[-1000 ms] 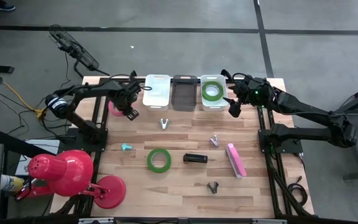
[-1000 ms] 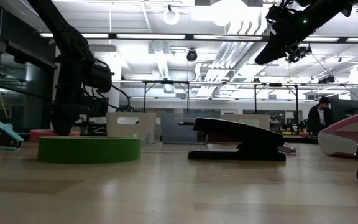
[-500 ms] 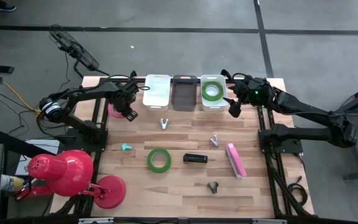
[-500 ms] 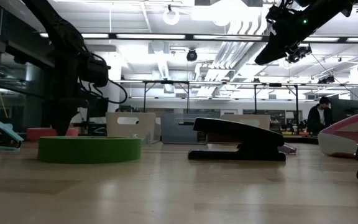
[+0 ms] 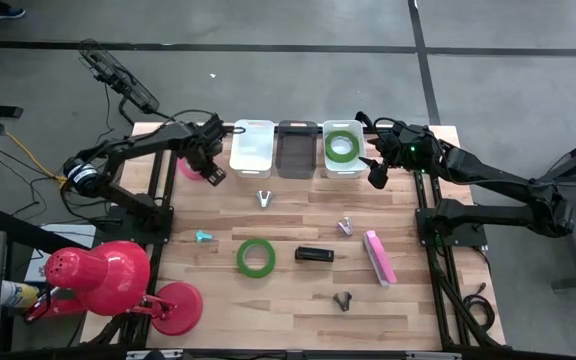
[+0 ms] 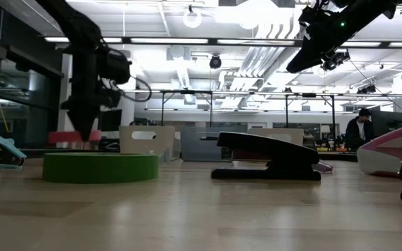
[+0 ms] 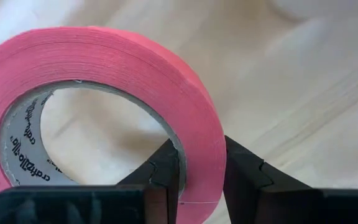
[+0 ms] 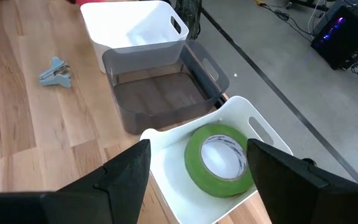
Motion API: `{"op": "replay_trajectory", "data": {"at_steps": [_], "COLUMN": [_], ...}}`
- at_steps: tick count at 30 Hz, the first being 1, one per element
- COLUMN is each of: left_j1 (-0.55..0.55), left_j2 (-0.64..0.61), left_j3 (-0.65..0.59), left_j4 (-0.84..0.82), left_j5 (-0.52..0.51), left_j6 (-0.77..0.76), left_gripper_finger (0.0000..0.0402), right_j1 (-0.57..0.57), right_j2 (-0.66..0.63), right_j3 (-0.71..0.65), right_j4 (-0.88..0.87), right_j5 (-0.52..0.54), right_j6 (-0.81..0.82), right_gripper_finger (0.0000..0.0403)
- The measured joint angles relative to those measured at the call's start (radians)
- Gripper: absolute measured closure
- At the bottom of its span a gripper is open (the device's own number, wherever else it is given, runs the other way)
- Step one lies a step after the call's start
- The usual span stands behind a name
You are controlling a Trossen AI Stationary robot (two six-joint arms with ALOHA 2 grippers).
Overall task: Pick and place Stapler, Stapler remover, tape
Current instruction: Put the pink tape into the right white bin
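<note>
Nearest the front edge, in the lower part of the high view, lies a small dark staple remover (image 5: pixel 342 299). Above it, across mid-frame, sit a pink stapler (image 5: pixel 378 257) at right, a black stapler (image 5: pixel 314 254) at centre with its long axis running left to right, a green tape roll (image 5: pixel 255 256) lying flat left of centre, and a small teal clip (image 5: pixel 203 236) further left. Two more small metal removers lie beyond, one at centre right (image 5: pixel 345 227) and one at upper centre (image 5: pixel 264 198). Along the far edge, at the top of the table (image 5: pixel 288 310), stand three bins: a white bin (image 5: pixel 252 146), a dark grey bin (image 5: pixel 297 148), and a second white bin (image 5: pixel 343 148) that already holds another green roll (image 5: pixel 342 146). At upper left, the left gripper (image 5: pixel 206 166) pinches the wall of the pink tape roll (image 7: pixel 104 81) between its fingers, the roll carried clear of the wood, as the low view (image 6: pixel 75 137) shows. The bins lie to the right of this gripper in the high view, the near white bin just beside it and the tape bin two places further, so the left arm is the one placed for the delivery. The right gripper (image 5: pixel 377 172) waits at upper right, jaws spread and empty, just beside the bin holding the green roll (image 8: pixel 219 158).
</note>
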Motion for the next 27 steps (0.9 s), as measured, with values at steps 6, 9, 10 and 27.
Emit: {"op": "replay_trajectory", "data": {"at_steps": [6,9,10,27], "left_j1": [0.0,0.0,0.0,-0.002], "left_j2": [0.0,0.0,0.0,-0.001], "left_j3": [0.127,0.195,0.216,0.534], "left_j4": [-0.076,-0.1,-0.103,-0.018], "left_j5": [-0.029,-0.034,-0.033,0.178], "left_j6": [0.022,0.022,0.023,0.041], "left_gripper_finger": [0.032,0.032,0.032,0.032], "right_j1": [0.0,0.0,0.0,0.0], "right_j2": [0.0,0.0,0.0,0.0], "right_j3": [0.0,0.0,0.0,0.0], "right_j4": [0.0,0.0,0.0,0.003], "right_j5": [0.0,-0.001,-0.003,-0.031], "right_j6": [0.004,0.036,0.046,0.068], "right_gripper_finger": [0.0146,0.0146,0.0146,0.0146]}}
